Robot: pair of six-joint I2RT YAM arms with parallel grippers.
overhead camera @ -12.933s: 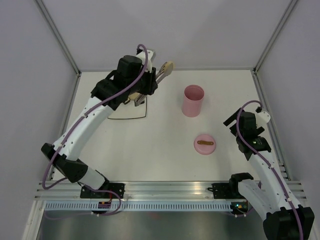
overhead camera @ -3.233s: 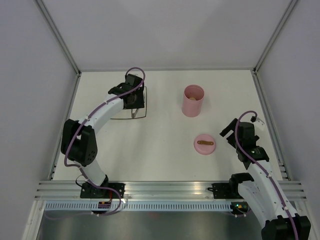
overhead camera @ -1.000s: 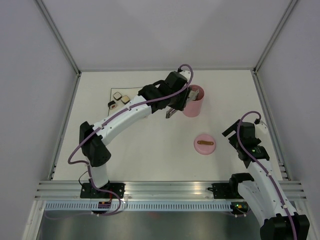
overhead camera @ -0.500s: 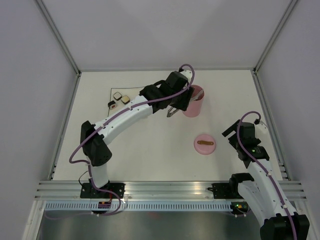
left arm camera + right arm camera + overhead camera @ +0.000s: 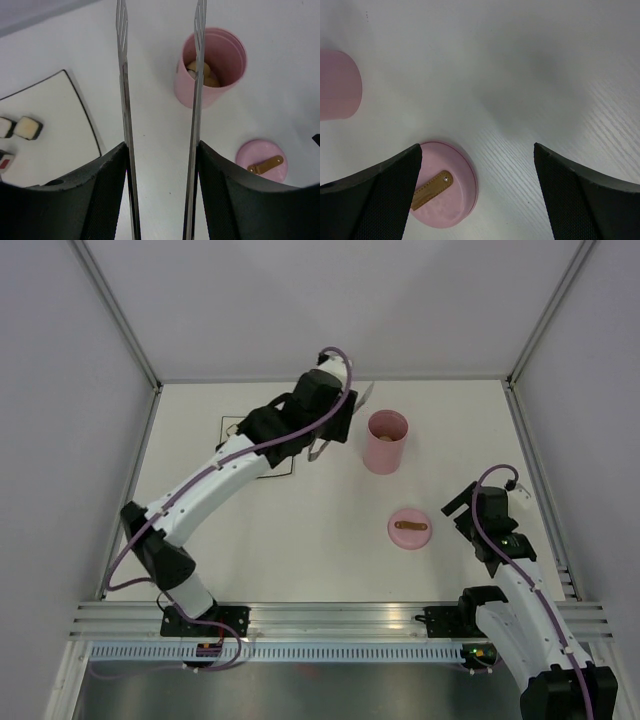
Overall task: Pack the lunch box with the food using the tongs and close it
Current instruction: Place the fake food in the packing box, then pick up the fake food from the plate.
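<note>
The pink lunch box (image 5: 386, 440) stands upright and uncovered at the back, and pale beige balls of food (image 5: 202, 72) lie inside it (image 5: 210, 70). Its pink lid (image 5: 410, 528) with a brown handle lies flat on the table nearer the front. My left gripper (image 5: 335, 420) (image 5: 161, 145) holds the silvery tongs (image 5: 122, 75), which hang above the table just left of the box. Their two arms are spread, and nothing sits between their tips. Dark-edged cubes (image 5: 27, 127) lie on the plate (image 5: 55, 120). My right gripper (image 5: 476, 146) is open to the right of the lid (image 5: 442, 187).
The white plate with a black rim (image 5: 228, 430) lies at the back left, mostly hidden under my left arm. Metal frame posts stand at the table's far corners. A rail runs along its near edge.
My left gripper has drawn back from over the lunch box to its left, and the tongs' arms have spread wider. My right arm has moved lower.
</note>
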